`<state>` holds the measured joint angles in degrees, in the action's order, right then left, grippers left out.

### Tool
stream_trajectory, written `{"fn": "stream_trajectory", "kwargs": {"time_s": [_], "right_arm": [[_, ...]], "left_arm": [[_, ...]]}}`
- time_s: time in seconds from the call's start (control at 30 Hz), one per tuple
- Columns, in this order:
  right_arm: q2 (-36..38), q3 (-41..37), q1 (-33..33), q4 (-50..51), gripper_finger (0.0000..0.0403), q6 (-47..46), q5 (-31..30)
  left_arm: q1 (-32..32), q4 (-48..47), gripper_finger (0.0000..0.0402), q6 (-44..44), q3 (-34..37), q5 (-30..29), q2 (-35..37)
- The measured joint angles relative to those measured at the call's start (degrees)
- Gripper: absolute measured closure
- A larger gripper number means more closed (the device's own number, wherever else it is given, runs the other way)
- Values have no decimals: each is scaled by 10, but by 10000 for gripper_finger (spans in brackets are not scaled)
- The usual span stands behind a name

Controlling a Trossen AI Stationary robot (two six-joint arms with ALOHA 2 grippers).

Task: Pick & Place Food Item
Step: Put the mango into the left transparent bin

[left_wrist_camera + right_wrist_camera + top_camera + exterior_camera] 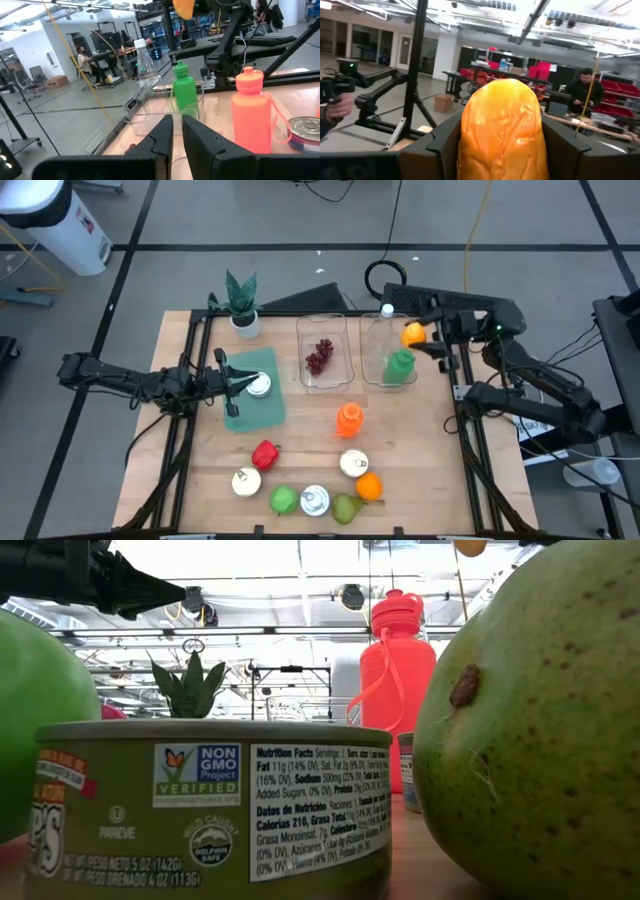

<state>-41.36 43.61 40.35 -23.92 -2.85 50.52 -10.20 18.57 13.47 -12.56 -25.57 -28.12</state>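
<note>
Fingers of my left end effector (228,383) are nearly together, empty, above the green rectangular mat (254,402) on the wooden counter (300,450). Right of it sit two clear plastic trays; purple grapes (319,357) lie in the nearer. My right end effector (428,340) grips the wrinkled orange-yellow food item (412,334), raised over the farther tray (389,350), beside the green bottle (400,366).

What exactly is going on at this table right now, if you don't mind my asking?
The right gripper holds a yellow-orange food item in the air near the far right of the table, close to a clear bin with a green bottle in it. A second clear bin beside it holds grapes. The left gripper is nearly shut and empty, over a green mat. More fruit and cans sit along the near edge.
</note>
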Motion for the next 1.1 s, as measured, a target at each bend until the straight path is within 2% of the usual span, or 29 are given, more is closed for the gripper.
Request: {"fn": "stream_trajectory", "kwargs": {"time_s": [0.17,0.27,0.37,0.53,0.67,0.87,0.97,1.1], "right_arm": [[-8,-28,-100,6,202,53,-89],[-10,-45,-162,6,202,110,-173],[-11,-52,-185,14,202,150,-246],[-10,-46,-182,31,202,154,-249],[-15,-46,-182,32,202,154,-250],[-57,-46,-215,32,202,152,-256],[-87,-45,-260,16,202,167,-298],[-129,-45,-331,-15,202,206,-390]], "left_arm": [[0,1,350,-7,0,-4,0],[0,1,350,-21,0,-5,0],[1,-3,350,-50,0,-5,0],[26,-6,350,-81,-8,21,-44],[53,-3,350,-80,-38,54,-117],[109,-3,350,-95,-78,17,-201],[137,-1,350,-106,-83,25,-207],[161,0,350,-109,-83,63,-190]]}}
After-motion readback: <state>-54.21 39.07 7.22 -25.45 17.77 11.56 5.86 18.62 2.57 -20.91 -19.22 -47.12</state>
